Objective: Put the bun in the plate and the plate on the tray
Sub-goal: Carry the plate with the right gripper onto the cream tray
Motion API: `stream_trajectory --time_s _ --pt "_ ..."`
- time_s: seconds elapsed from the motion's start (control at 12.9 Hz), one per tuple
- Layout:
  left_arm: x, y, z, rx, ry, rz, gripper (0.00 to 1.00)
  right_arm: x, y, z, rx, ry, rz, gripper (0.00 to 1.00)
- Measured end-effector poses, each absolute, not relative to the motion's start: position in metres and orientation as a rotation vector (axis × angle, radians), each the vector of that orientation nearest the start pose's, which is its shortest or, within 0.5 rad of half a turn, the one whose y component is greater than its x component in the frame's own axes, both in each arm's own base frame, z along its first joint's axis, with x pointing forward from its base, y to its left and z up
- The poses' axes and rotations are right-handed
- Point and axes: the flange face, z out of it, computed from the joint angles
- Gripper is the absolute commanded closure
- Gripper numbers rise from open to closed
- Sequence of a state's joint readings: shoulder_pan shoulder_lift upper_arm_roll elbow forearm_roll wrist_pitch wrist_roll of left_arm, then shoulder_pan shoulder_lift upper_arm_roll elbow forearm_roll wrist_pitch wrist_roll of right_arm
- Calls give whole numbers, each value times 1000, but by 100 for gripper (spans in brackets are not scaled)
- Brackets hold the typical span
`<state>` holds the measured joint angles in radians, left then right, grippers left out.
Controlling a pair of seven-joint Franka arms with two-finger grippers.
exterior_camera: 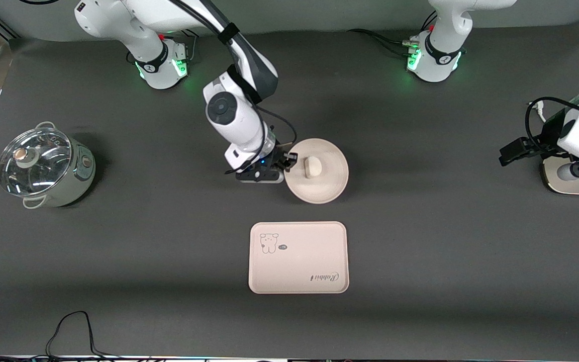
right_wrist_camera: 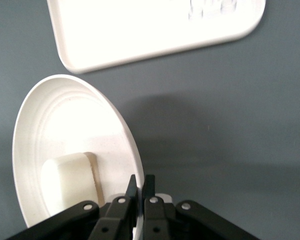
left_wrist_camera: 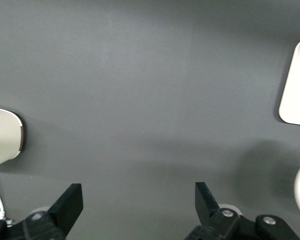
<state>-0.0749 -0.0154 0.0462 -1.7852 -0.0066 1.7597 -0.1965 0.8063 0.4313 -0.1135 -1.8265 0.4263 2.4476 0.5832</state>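
Observation:
The round cream plate (exterior_camera: pixel 325 183) is held up over mid-table, farther from the front camera than the tray (exterior_camera: pixel 298 257). The small white bun (exterior_camera: pixel 312 167) rests in the plate, flat cut side showing in the right wrist view (right_wrist_camera: pixel 70 180). My right gripper (exterior_camera: pixel 289 162) is shut on the plate's rim at the edge toward the right arm's end; its fingers (right_wrist_camera: pixel 149 184) pinch the thin rim of the plate (right_wrist_camera: pixel 65 125). The tray (right_wrist_camera: pixel 155 30) carries nothing. My left gripper (exterior_camera: pixel 513 151) waits open over bare table at the left arm's end, nothing between its fingers (left_wrist_camera: pixel 70 200).
A cream-coloured pot with a glass lid (exterior_camera: pixel 43 166) stands at the right arm's end of the table. A beige rounded object (exterior_camera: pixel 576 183) sits under the left arm. A black cable (exterior_camera: pixel 68 327) lies near the table's front edge.

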Motion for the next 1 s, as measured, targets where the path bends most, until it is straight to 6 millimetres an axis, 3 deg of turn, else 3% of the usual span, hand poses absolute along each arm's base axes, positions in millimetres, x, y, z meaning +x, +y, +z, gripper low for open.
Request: stream_trajectory --time_s 0.23,0.39,0.46,0.85,1.0 --pt "558 -19 548 -3115 -243 4 0 556 394 353 -2754 296 -100 100" --pt "559 -20 548 -3114 -239 -13 0 583 381 354 -2732 320 -123 100" --pt "560 -20 548 -3114 -238 -17 0 596 382 345 -2732 322 -130 100" --pt "560 -20 547 -3113 -238 -14 0 665 379 254 -2762 345 -157 100" --pt "560 -20 547 -3113 -238 -14 0 688 373 234 -2753 355 -187 100"
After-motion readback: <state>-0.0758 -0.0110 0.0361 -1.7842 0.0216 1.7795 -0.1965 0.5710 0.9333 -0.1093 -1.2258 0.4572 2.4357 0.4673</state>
